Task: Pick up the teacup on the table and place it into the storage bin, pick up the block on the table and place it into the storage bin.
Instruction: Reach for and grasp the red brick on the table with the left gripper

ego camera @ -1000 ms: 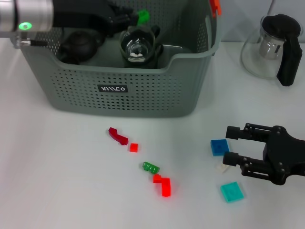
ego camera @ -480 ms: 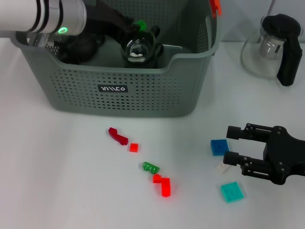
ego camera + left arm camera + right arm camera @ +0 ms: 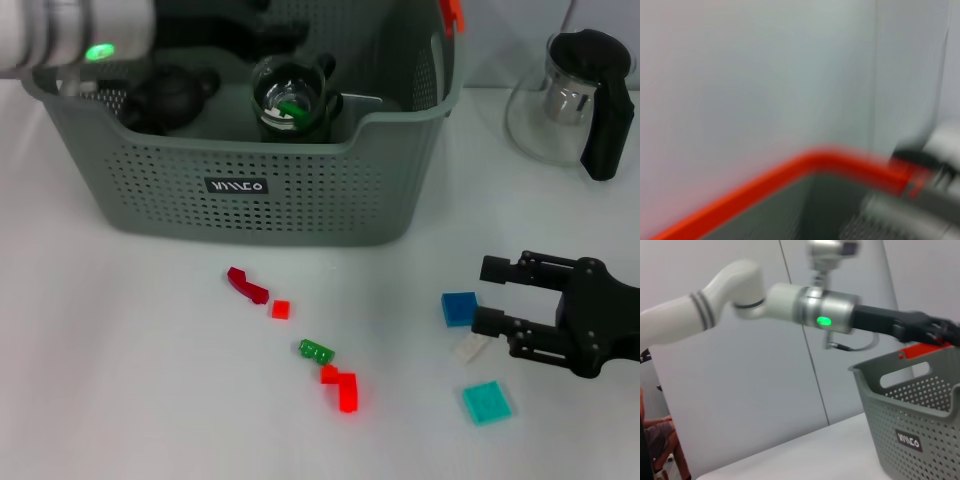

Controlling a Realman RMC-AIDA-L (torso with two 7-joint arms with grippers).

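The grey storage bin (image 3: 330, 190) stands at the back of the table, its orange handle clip (image 3: 452, 14) at the far right corner. Inside it a glass teacup (image 3: 262, 112) stands upright with a green block (image 3: 293, 108) lying in it. My left gripper (image 3: 262, 40) hovers over the bin's back, above the teacup, open and holding nothing. My right gripper (image 3: 487, 295) is well above the table at the front right, open, its fingertips just right of a blue block (image 3: 459, 308). The right wrist view shows the left arm (image 3: 740, 295) reaching over the bin (image 3: 910, 435).
A black teapot (image 3: 168, 95) sits in the bin's left part. On the table lie red blocks (image 3: 247, 285) (image 3: 281, 309) (image 3: 340, 388), a green block (image 3: 316, 351), a white piece (image 3: 468, 349) and a teal block (image 3: 487, 402). A glass kettle (image 3: 572, 100) stands at the back right.
The left gripper carried the green block down over the teacup and let it go; the block now lies in the cup. The right gripper shifted slightly.
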